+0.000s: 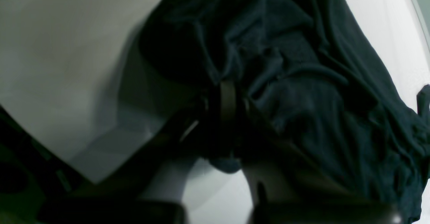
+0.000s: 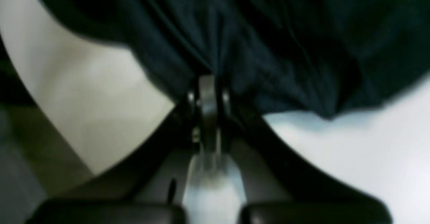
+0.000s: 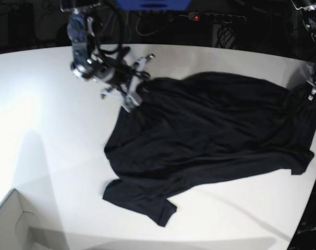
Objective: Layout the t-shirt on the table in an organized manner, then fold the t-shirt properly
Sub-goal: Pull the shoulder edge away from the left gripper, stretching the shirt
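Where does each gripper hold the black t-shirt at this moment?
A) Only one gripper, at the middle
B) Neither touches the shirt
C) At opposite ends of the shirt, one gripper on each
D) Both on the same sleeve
C: in the base view the right gripper pinches one end of the t-shirt and the left gripper the opposite end; both wrist views show closed jaws with cloth between them.

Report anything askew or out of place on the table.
The plain black short-sleeved t-shirt lies rumpled and skewed across the white table, its right edge reaching the table's rim and one sleeve folded under. Both pincers are shut on its fabric.
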`<state>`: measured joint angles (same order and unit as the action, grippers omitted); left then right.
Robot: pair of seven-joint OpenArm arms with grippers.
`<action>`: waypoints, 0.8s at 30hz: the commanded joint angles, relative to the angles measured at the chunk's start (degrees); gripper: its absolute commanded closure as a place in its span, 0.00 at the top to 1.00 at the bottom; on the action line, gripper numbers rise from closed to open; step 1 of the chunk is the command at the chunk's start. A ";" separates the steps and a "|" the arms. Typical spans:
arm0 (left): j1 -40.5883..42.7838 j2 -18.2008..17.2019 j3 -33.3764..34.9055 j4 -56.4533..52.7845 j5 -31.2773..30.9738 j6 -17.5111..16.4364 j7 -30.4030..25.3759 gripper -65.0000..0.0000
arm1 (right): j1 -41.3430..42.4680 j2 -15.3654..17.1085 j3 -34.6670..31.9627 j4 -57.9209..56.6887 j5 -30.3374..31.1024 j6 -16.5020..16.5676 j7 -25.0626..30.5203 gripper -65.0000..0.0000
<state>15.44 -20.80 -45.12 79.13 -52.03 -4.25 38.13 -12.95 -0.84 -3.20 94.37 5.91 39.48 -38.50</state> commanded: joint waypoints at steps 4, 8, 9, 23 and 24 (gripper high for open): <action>0.43 -1.23 -0.46 1.17 -0.85 -0.28 -0.99 0.00 | -5.03 1.41 3.77 11.17 1.52 0.52 1.62 0.00; 1.39 -1.05 -0.46 1.17 -0.85 -0.28 -0.99 0.00 | -8.98 2.64 6.59 17.32 1.60 0.52 1.62 0.00; 1.74 -0.96 -0.46 1.17 -0.85 -0.28 -0.99 0.00 | -9.78 3.00 7.55 18.12 1.60 0.52 1.62 0.00; 2.80 -0.79 -0.46 1.09 -0.85 -0.28 -0.99 0.00 | -14.43 3.79 9.66 13.90 1.43 0.52 1.62 0.00; 2.80 -0.79 -0.46 1.09 -0.85 -0.28 -0.99 0.00 | -14.61 3.79 9.66 13.90 1.43 0.52 1.62 0.00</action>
<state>17.96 -20.18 -45.17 79.18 -52.16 -4.25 38.15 -27.46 2.83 6.35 107.31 6.44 39.81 -38.13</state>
